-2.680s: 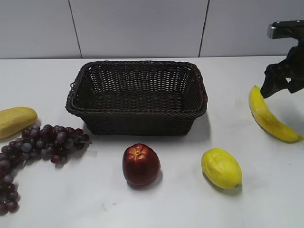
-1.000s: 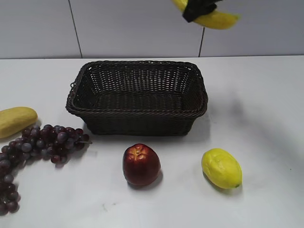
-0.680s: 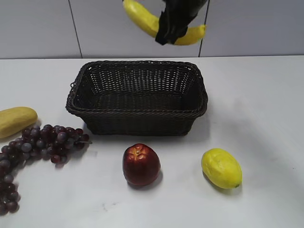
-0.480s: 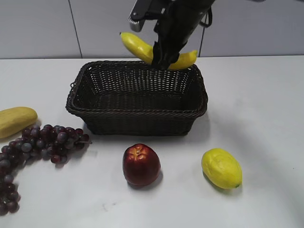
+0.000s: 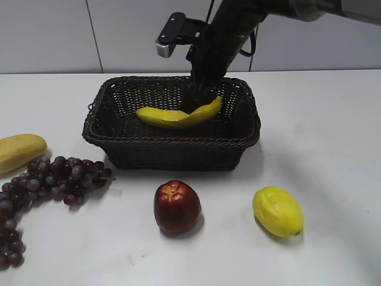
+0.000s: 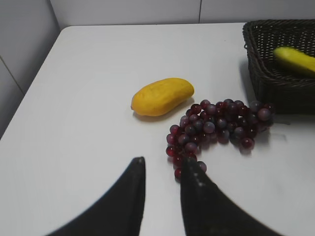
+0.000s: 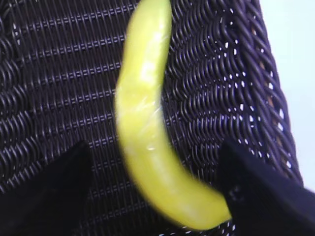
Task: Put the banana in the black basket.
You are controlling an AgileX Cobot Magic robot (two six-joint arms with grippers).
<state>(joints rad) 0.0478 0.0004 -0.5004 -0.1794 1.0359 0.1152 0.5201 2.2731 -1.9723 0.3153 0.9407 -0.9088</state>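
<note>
The banana (image 5: 177,115) is seen inside the black basket (image 5: 172,150), low over its floor, evidently brought there for release; the right gripper (image 5: 197,98) is spread wide, its fingers standing clear on either side of the banana in the wrist view; the left gripper (image 6: 160,169) is held narrow and empty over the surface (image 5: 333,179); counted: one banana, one basket, two grippers.
</note>
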